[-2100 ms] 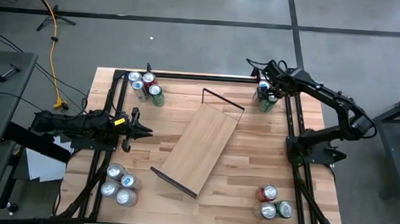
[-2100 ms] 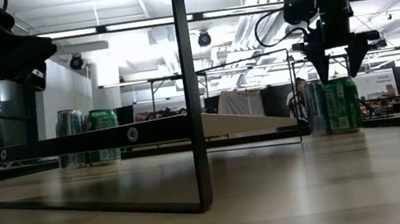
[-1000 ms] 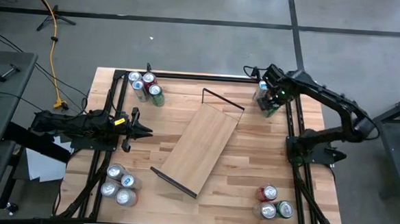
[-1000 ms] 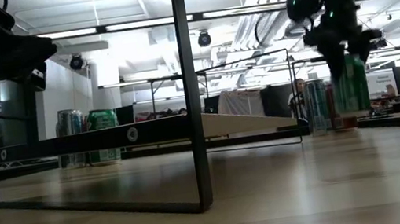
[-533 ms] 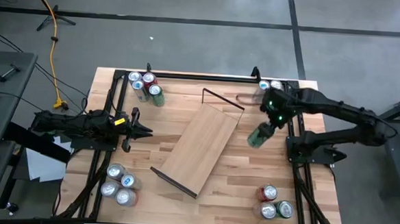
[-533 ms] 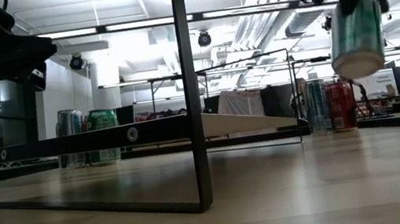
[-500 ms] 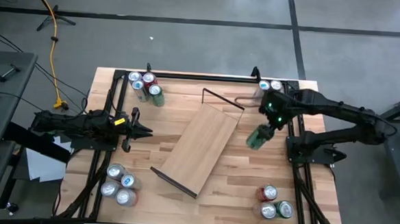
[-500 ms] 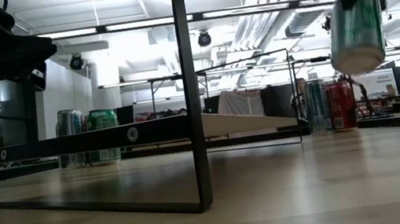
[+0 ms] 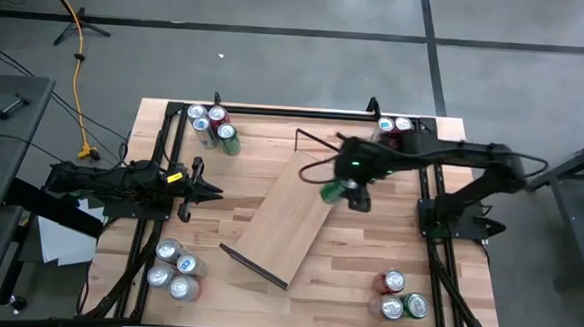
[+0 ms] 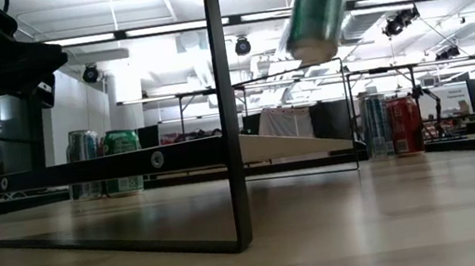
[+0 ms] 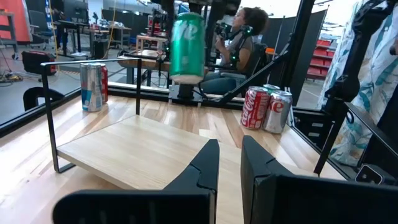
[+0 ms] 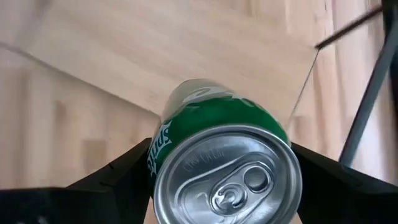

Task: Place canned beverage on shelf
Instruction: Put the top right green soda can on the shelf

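Note:
The green can [image 9: 333, 192] hangs in my right gripper [image 9: 351, 185], which is shut on it above the far right end of the shelf [image 9: 287, 221]. The shelf is a light-wood board with dark rails, lying slantwise in the table's middle. The can also shows in the low view [image 10: 314, 6], in the left wrist view [image 11: 186, 42] and in the right wrist view [image 12: 221, 162]. My left gripper [image 9: 214, 189] waits at the table's left side; its fingers stand a little apart and are empty [image 11: 229, 163]. My right gripper pinches the green can's side wall near its top rim [image 12: 158, 155] between its two fingers [image 12: 121, 171], one on each side. The fingers come from above, pointing down. The can hangs below them, lifted clear above the shelf board and tilted a little.
Cans stand in groups at the far left [image 9: 212, 126], near left [image 9: 174, 268], near right [image 9: 400, 294] and far right [image 9: 394, 129] corners. Black frame rails run along the table's sides. A person [image 11: 239, 37] sits beyond the table's right side.
My right gripper has lifted the green can out of the far right group, leaving two cans there. It has carried the can up and toward the table's left, from the right rail to above the shelf's far right end. The can stays in the hold, slightly tilted.

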Robot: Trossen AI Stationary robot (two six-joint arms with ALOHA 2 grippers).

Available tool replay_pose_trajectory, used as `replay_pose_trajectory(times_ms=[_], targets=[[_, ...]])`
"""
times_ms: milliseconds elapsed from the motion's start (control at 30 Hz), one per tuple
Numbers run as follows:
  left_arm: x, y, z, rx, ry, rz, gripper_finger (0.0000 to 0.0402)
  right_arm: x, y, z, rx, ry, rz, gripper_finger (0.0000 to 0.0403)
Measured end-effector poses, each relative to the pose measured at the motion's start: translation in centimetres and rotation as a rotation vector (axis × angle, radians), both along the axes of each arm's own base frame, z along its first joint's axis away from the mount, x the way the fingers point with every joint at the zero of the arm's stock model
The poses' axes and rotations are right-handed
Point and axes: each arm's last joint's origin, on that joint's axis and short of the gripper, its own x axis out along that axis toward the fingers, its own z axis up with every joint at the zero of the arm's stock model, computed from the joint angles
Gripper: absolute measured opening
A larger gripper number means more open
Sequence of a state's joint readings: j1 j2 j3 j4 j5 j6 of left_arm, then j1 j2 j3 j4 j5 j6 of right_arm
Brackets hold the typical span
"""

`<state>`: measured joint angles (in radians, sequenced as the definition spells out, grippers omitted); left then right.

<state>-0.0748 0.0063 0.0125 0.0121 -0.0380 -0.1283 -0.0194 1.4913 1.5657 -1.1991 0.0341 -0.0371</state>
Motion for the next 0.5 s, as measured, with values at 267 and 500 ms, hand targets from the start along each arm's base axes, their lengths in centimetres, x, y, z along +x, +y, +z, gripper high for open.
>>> replay_pose_trajectory(times_ms=[267,500], targets=[[0.0,0.0,0.0,0.0,-0.001,0.0,0.0,5.8,-0.6,-4.4,-0.164,0.2,0.329,0.0287],[0.0,0.0,0.0,0.0,-0.001,0.0,0.0,8.1,-2.4,-8.2,-0.223,0.346,0.438,0.0287]])
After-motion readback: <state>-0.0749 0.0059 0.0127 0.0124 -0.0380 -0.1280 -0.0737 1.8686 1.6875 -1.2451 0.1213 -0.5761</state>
